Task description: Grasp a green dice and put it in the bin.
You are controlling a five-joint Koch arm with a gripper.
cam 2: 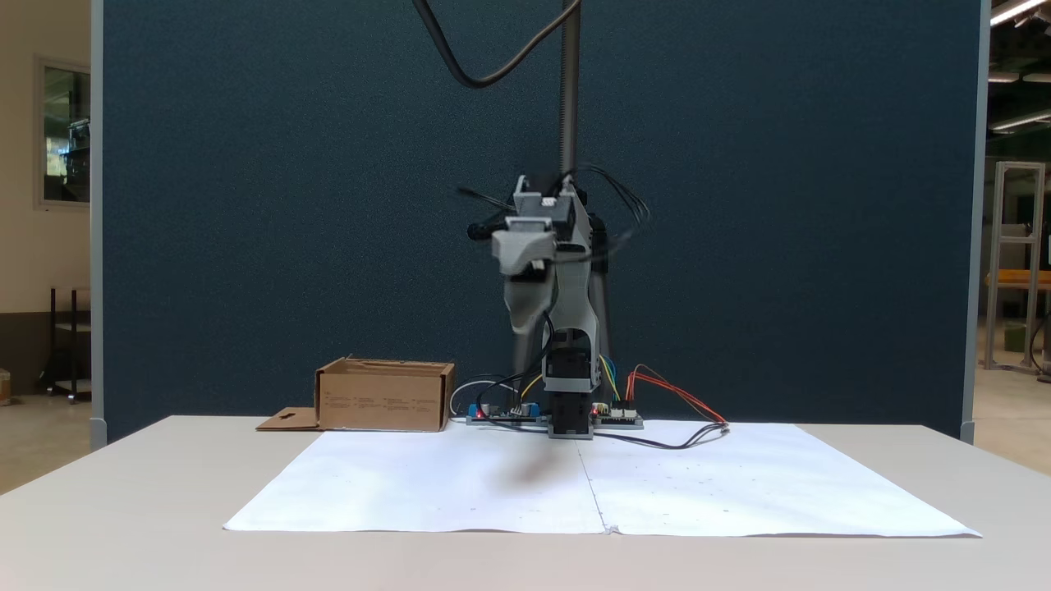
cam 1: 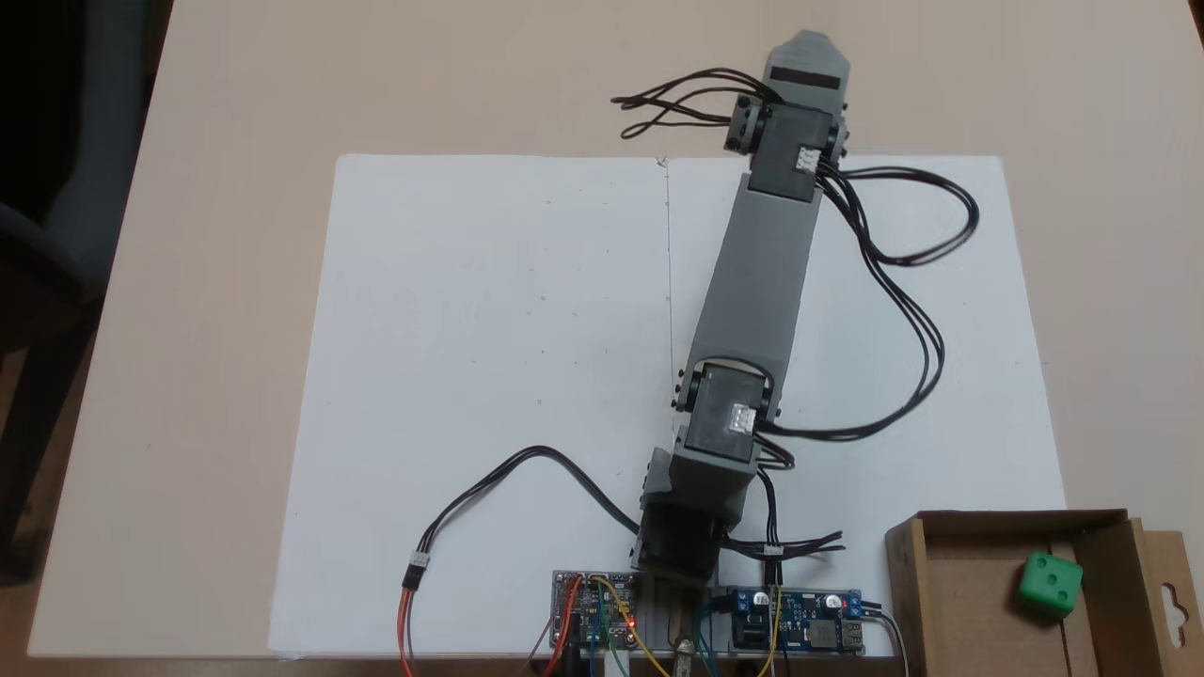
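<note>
The green dice [cam 1: 1049, 583] lies inside the bin [cam 1: 941, 536], a low brown cardboard box at the lower right of a fixed view; the same bin [cam 2: 384, 398] stands left of the arm's base in the other fixed view, where its wall hides the dice. The grey arm stretches far out over the white paper, well away from the bin. My gripper [cam 1: 806, 58] hangs in the air past the paper's far edge, pointing more sideways than down. It looks blurred [cam 2: 524, 316], its jaws overlap, and nothing shows between them.
Two white paper sheets [cam 1: 499, 376] cover the middle of the beige table. Circuit boards [cam 1: 602, 611] and loose black cables [cam 1: 903, 263] lie around the arm's base. The bin's flap [cam 2: 287, 420] lies flat on the table. A dark blue panel stands behind the setup.
</note>
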